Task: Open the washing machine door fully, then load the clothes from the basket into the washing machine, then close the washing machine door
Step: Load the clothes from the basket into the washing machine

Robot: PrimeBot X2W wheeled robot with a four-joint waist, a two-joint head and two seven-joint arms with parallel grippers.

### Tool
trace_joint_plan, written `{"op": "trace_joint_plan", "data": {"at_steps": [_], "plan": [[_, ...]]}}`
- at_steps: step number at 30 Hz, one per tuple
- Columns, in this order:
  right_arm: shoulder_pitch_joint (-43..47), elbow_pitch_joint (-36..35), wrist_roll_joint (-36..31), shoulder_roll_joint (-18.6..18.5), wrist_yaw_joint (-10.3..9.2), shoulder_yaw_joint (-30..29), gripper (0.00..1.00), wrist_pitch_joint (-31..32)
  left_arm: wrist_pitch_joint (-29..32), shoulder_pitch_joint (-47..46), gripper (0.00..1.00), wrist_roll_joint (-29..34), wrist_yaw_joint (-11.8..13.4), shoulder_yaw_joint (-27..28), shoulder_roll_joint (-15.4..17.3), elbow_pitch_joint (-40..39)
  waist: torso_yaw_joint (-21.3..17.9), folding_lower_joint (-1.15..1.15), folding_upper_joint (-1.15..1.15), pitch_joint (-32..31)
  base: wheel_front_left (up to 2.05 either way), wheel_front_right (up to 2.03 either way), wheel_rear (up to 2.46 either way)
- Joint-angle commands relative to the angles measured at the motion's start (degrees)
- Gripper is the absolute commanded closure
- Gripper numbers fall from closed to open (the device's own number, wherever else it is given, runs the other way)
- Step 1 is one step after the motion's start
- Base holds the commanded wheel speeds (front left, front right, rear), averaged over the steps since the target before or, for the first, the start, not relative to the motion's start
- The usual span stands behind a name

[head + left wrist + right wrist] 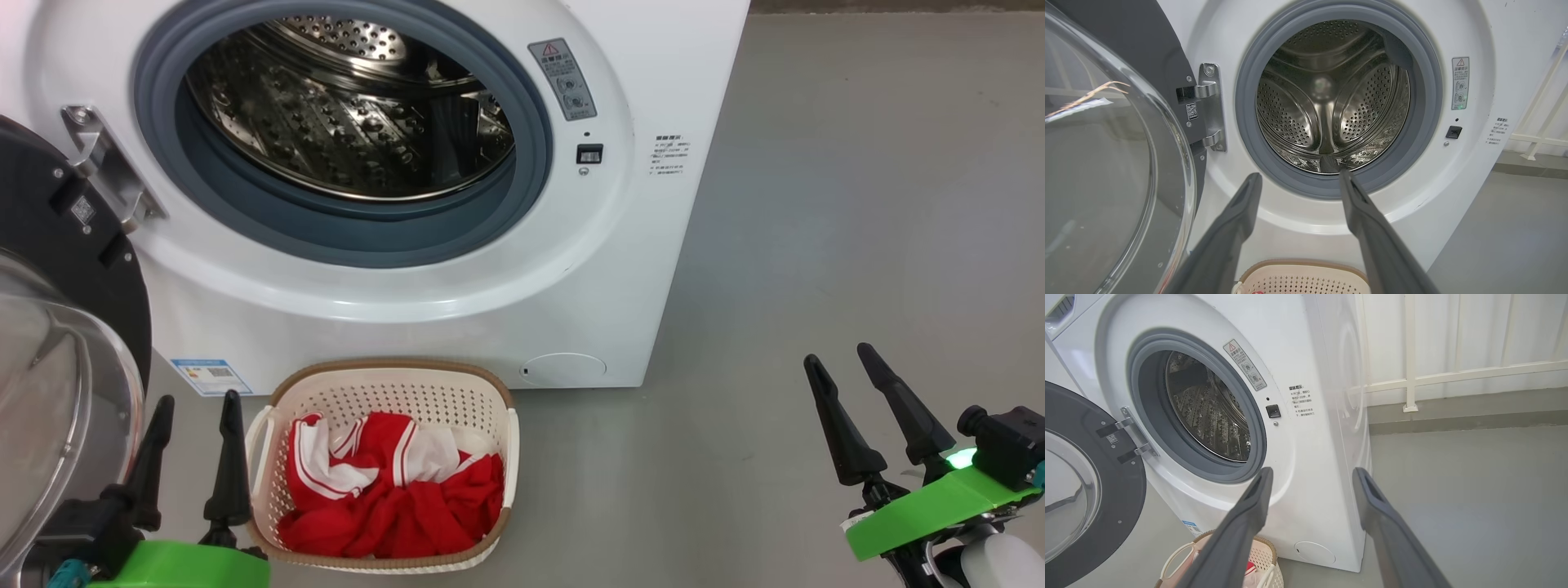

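The white washing machine [506, 269] stands with its drum [351, 106] bare and its door [57, 343] swung wide to the left, the glass bowl facing me. On the floor before it sits the cream basket [384, 380] holding the red and white clothes [392, 490]. My left gripper [196, 404] is open, just left of the basket and close to the door; in the left wrist view the left gripper [1300, 175] points at the drum [1331, 94]. My right gripper [841, 359] is open over bare floor at the right, well away from the basket [1265, 555].
Grey floor [857, 204] stretches to the right of the machine. A white railing [1412, 375] and a wall run behind it. The open door [1081, 486] takes up the space at the machine's left.
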Motion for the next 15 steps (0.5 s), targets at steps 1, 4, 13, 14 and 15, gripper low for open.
{"op": "trace_joint_plan", "data": {"at_steps": [1, 4, 13, 14, 15], "plan": [[-1.4, -1.4, -0.2, -1.0, 0.52, 0.9, 0.00, -0.7, -0.5, -2.1, 0.00, 0.4, -0.2, 2.1, 0.8, -1.3, -0.1, 0.00, 0.00, 0.3, 0.00, 0.00, 0.00], [-1.5, -1.6, -0.3, -1.0, 0.52, 0.9, 0.00, -0.7, -0.5, -2.2, 0.00, 0.4, -0.2, 2.2, 0.8, -1.3, -0.1, 0.00, 0.00, 0.8, 0.00, 0.00, 0.00], [-2.6, -2.6, -0.3, -1.2, 0.52, 0.3, 0.00, -0.7, -0.5, -3.9, 0.00, 1.4, -0.2, 2.5, 0.5, -0.5, -0.5, 0.00, 0.00, 5.1, 0.00, 0.00, 0.00], [-2.8, -2.7, -0.3, -1.2, 0.52, 0.2, 0.00, -0.7, -0.5, -4.3, 0.00, 1.6, -0.2, 2.6, 0.4, -0.3, -0.5, 0.00, 0.00, 5.7, 0.00, 0.00, 0.00], [-2.9, -2.8, -0.4, -1.2, 0.52, 0.1, 0.00, -0.7, -0.5, -4.7, 0.00, 1.8, -0.2, 2.7, 0.3, -0.1, -0.5, 0.00, 0.00, 6.4, 0.00, 0.00, 0.00]]}}
